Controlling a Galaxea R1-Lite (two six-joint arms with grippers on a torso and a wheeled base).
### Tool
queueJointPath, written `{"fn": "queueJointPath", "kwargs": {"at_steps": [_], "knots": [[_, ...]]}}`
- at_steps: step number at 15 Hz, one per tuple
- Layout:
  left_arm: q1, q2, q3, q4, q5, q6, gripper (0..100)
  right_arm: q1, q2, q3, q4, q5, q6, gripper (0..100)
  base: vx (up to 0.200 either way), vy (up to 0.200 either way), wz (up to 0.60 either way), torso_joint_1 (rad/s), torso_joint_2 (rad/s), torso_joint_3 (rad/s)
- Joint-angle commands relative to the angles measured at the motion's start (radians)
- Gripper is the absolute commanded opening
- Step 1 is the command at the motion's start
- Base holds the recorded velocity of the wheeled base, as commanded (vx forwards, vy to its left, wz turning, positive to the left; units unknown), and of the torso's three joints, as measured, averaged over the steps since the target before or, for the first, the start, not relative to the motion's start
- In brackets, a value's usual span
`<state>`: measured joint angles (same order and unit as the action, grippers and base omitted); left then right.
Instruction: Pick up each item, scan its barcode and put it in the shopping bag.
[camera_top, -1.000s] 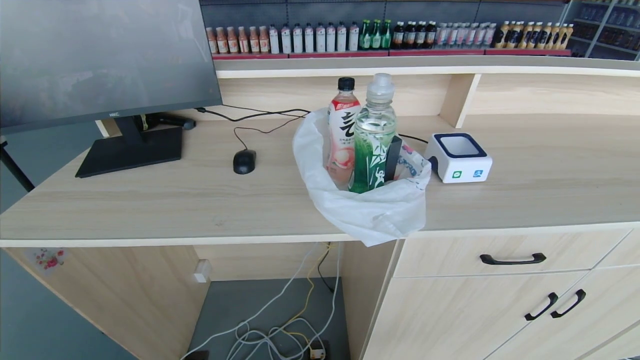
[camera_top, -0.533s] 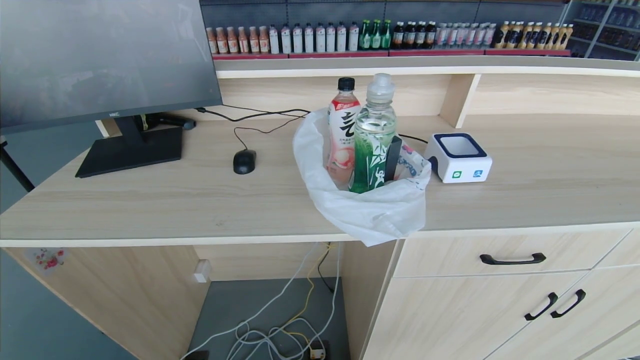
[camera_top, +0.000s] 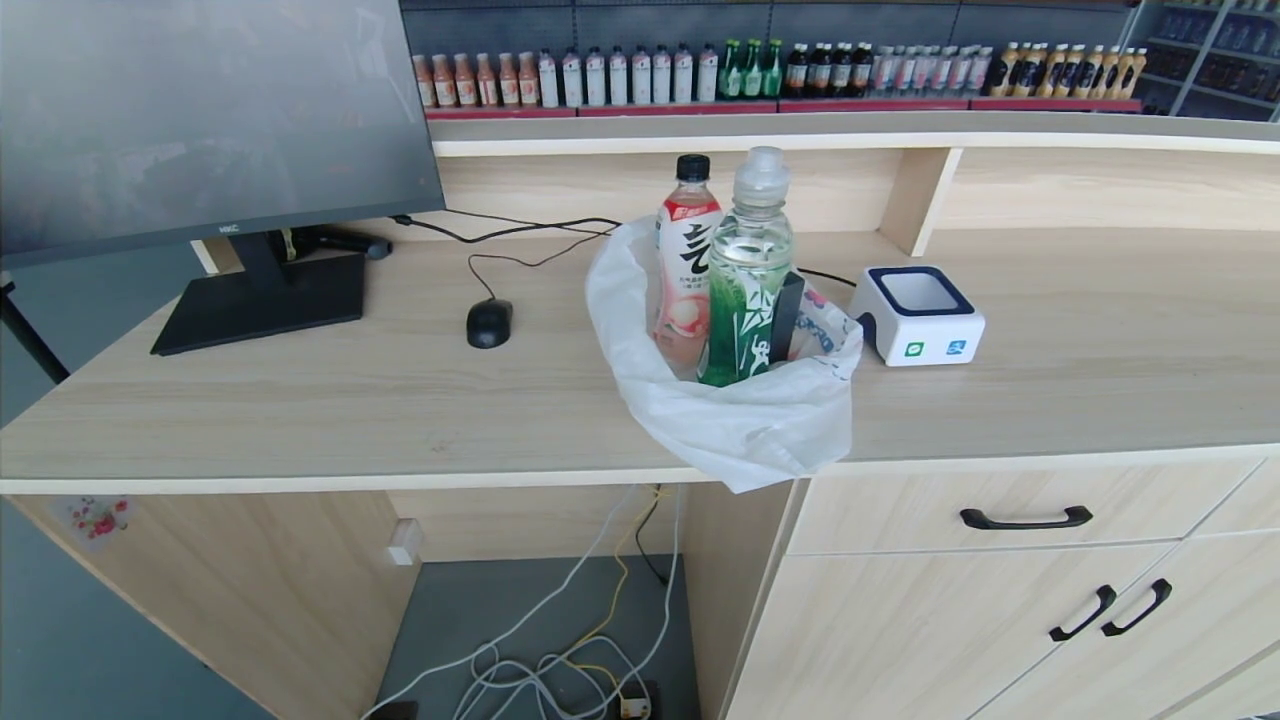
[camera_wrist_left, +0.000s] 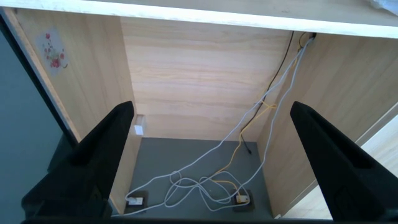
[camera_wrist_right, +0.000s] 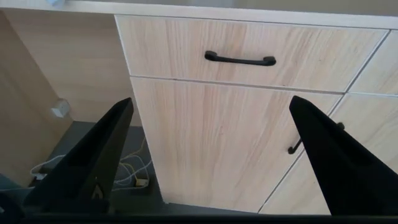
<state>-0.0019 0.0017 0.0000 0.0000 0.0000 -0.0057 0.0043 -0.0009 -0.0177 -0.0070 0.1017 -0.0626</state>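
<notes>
Both the pink bottle (camera_top: 686, 285) and green bottle (camera_top: 745, 300) stand upright in the shopping bag (camera_top: 740, 425), up above and between left gripper (camera_wrist_left: 211, 109) and right gripper (camera_wrist_right: 211, 102), each spread wide, empty.

Left gripper (camera_wrist_left: 212, 106): two matte black fingers (camera_wrist_left: 93, 168), broad at the base, tapering to blunt tips. Right gripper (camera_wrist_right: 211, 99) shows the same black wedge-shaped fingers (camera_wrist_right: 329, 168).

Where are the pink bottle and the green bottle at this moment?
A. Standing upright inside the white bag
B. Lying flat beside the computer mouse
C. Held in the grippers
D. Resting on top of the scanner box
A: the pink bottle and the green bottle both stand upright inside the white bag on the counter.
</notes>
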Motion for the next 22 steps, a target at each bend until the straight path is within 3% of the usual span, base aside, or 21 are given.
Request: {"fn": "queueJointPath", "kwargs": {"at_steps": [1,20,22], "knots": [[0.000,0.000,0.000,0.000,-0.002,0.000,100,0.000,0.002,0.001,-0.001,0.000,0.000,100,0.000,0.000,0.00,0.000,0.00,0.000],[0.000,0.000,0.000,0.000,0.000,0.000,100,0.000,0.002,0.010,-0.022,-0.002,0.000,100,0.000,-0.189,0.00,0.002,0.00,0.002],[0.000,0.000,0.000,0.000,0.000,0.000,100,0.000,0.002,0.010,-0.022,-0.004,-0.003,100,0.000,0.000,0.00,0.000,0.00,0.000]]}}
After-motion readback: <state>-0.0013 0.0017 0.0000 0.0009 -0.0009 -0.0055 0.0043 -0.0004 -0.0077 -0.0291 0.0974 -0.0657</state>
